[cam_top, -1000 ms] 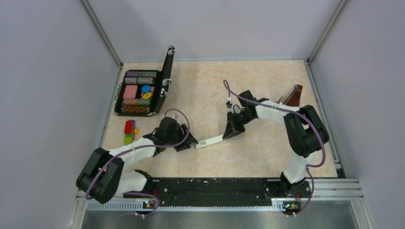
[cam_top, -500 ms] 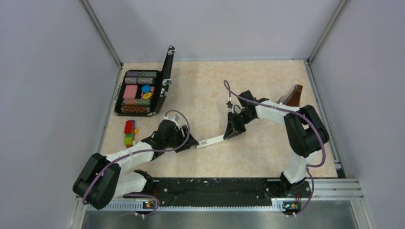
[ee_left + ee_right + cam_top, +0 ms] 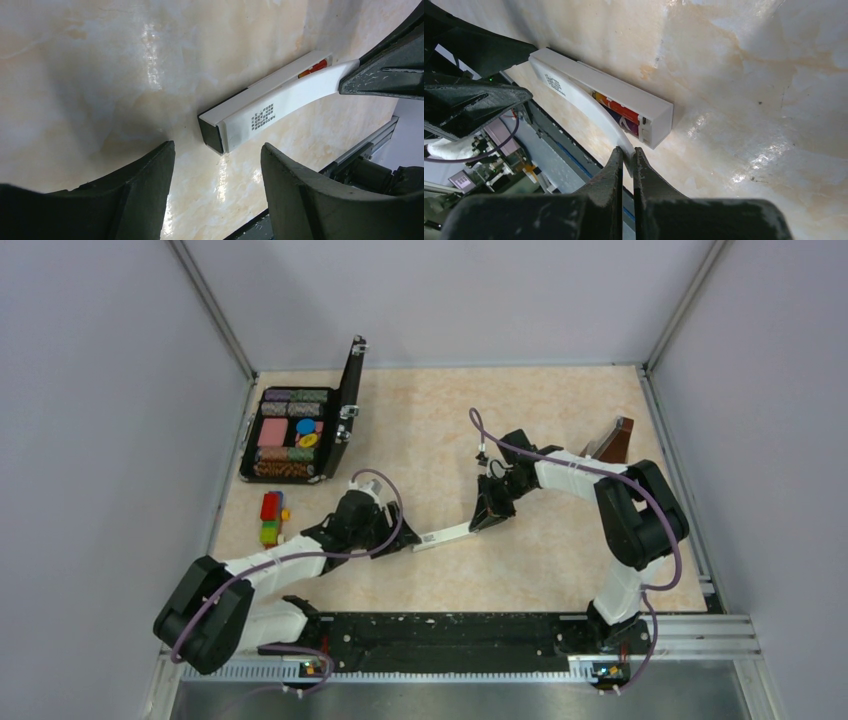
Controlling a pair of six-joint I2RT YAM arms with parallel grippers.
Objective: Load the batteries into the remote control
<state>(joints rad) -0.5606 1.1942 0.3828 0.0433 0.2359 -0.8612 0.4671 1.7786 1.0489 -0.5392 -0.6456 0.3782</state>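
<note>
One remote control (image 3: 614, 87), two batteries (image 3: 616, 108) inside.
Right gripper (image 3: 629, 152) clamps one cover (image 3: 574, 95) beside the remote control; left gripper (image 3: 217, 146) released, near its dark end.

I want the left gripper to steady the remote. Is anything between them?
Nothing visible. In the left wrist view only bare table lies between the open left gripper and the remote. The right gripper pinches the cover at the far end.

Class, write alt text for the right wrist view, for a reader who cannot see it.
The right gripper pinches the end of a thin white battery cover, bowed away from the white remote control lying on the marbled table. Reddish and purple batteries show in its open compartment.
</note>
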